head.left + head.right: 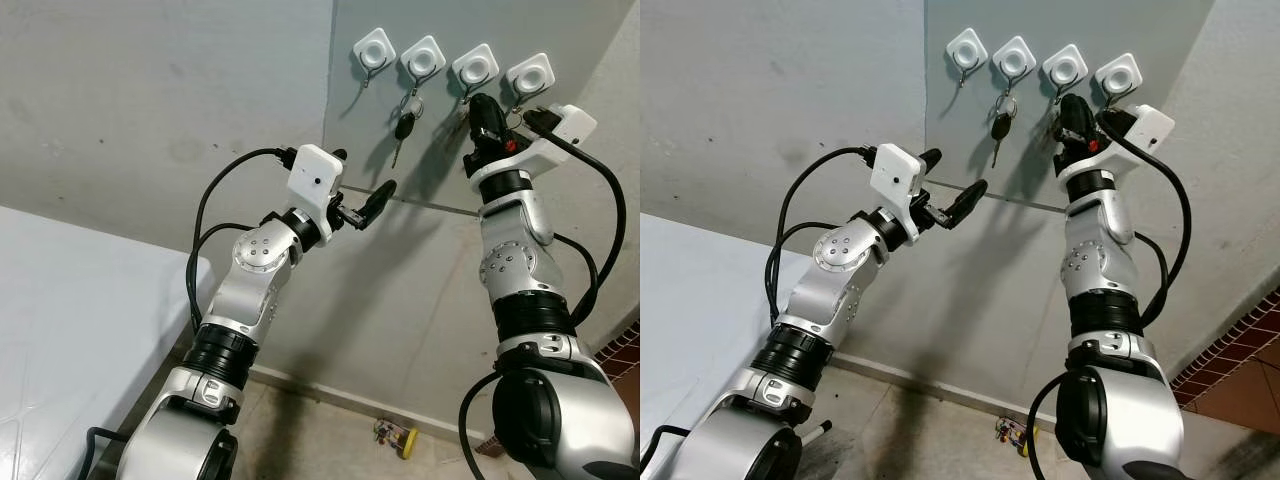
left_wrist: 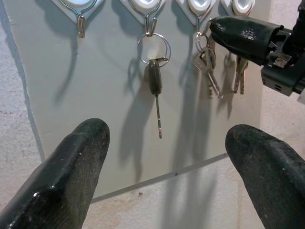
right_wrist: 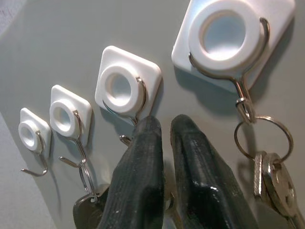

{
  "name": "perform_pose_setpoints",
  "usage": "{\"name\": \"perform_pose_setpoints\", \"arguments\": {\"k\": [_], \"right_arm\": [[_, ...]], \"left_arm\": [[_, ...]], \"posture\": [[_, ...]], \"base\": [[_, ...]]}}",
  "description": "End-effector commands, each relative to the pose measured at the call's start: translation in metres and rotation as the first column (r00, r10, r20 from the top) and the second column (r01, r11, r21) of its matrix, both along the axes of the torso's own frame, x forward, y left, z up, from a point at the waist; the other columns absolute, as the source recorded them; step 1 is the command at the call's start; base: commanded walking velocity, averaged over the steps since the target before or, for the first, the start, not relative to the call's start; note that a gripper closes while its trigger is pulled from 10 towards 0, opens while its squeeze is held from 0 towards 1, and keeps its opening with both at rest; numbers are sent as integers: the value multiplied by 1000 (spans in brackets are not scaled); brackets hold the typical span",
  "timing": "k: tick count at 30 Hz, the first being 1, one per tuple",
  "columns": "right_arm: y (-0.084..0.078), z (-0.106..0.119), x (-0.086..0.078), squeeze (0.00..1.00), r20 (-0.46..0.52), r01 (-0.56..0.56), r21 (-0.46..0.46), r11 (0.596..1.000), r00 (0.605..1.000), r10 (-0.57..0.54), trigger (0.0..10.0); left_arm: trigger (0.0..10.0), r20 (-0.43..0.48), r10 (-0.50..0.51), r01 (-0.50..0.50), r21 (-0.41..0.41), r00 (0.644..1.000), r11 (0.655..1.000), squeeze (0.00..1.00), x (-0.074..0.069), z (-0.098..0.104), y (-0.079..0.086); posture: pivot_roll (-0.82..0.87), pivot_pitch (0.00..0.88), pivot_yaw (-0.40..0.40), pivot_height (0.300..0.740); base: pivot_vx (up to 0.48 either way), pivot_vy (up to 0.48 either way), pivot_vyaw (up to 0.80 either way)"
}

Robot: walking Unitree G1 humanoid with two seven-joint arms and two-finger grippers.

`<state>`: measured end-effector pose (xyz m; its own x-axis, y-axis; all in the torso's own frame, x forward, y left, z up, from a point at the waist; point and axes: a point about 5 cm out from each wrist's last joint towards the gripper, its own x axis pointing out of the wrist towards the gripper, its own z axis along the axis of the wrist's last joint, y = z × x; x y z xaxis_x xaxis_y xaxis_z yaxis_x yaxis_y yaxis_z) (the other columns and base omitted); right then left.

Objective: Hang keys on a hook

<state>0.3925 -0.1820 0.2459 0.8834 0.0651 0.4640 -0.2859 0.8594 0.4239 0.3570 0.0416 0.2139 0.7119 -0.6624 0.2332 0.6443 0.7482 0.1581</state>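
Observation:
Four white hooks sit in a row on a grey wall panel (image 1: 430, 160). The first hook (image 2: 81, 24) is bare. A black key (image 2: 155, 78) hangs on a ring from the second hook (image 1: 423, 58). My right gripper (image 3: 167, 125) is raised just under the third hook (image 3: 126, 86), its fingers almost together on the ring of a silver key bunch (image 2: 208, 64) that hangs there. More silver keys (image 3: 268, 169) hang from the fourth hook (image 3: 228, 33). My left gripper (image 1: 362, 178) is open and holds nothing, below and left of the hooks, pointing at the panel.
A white flat surface (image 1: 60, 320) lies at the lower left. A small yellow object (image 1: 398, 437) lies on the floor by the wall's base. Red brick (image 1: 625, 355) shows at the right edge. Black cables loop off both wrists.

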Motion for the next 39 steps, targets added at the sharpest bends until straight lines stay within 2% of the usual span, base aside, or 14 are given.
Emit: {"name": "perform_pose_setpoints", "arguments": {"k": [1,6,13,17,21,23,25,28,30,32,34,35,36,39], "right_arm": [[0,0,-2,1000,12,13,-21,1000,1000,-13,10000],[-1,-10,-7,1000,11,25,-61,998,1000,-24,10000],[-2,-42,-21,1000,-45,26,-111,993,998,-31,10000],[-2,-77,-38,1000,-125,33,-145,989,991,-51,10000],[-3,-101,-48,1000,-190,31,-176,984,980,-65,10000],[-3,-126,-58,1000,-256,30,-219,975,963,-87,10000],[-3,-152,-70,1000,-325,18,-262,965,940,-106,10000],[-4,-167,-77,1000,-375,11,-288,958,919,-124,10000],[-4,-198,-93,1000,-476,-22,-315,949,868,-138,10000],[-5,-220,-107,1000,-548,-45,-339,940,821,-158,10000],[-5,-225,-110,1000,-562,-55,-346,937,812,-160,10000],[-5,-237,-119,1000,-598,-76,-374,924,782,-178,10000],[-6,-256,-136,1000,-649,-107,-394,913,736,-194,10000],[-10,-279,-158,1000,-723,-135,-422,897,647,-243,10000]], "left_arm": [[10000,25,10,-10,2,1000,1000,0,1,6,-1],[10000,23,45,-45,5,999,999,0,2,1,2],[10000,-72,106,-107,-3,992,994,0,0,-28,12],[10000,-220,169,-195,-102,961,975,0,-1,-53,20],[10000,-264,198,-220,-58,944,974,0,-4,-75,25],[10000,-290,241,-256,-14,926,967,0,-7,-94,31],[10000,-389,287,-320,-21,875,947,0,-10,-115,40],[10000,-413,295,-320,9,862,947,0,-13,-124,42],[10000,-433,345,-328,117,833,938,0,-23,-151,51],[10000,-470,355,-307,179,808,935,0,-32,-168,56],[10000,-477,353,-298,189,805,936,0,-35,-172,57],[10000,-525,354,-292,200,774,935,0,-41,-183,60],[10000,-591,362,-287,221,721,932,0,-53,-201,65],[10000,-654,388,-283,266,649,922,0,-71,-223,71]], "posture": [[-15,0,-45,740],[-14,0,-45,740],[-15,0,-45,740],[-16,0,-42,740],[-19,0,-41,740],[-27,0,-34,740],[-29,0,-30,740],[-33,0,-26,740],[-44,0,-17,740],[-48,0,-11,740],[-48,0,-11,740],[-49,0,-9,740],[-53,0,-4,740],[-55,0,3,740]], "base": [[0,0,0],[0,0,0],[0,0,0],[0,0,0],[0,0,0],[0,0,0],[0,0,0],[0,0,0],[0,0,0],[0,0,0],[0,0,0],[0,0,0],[0,0,0],[0,0,0]]}}
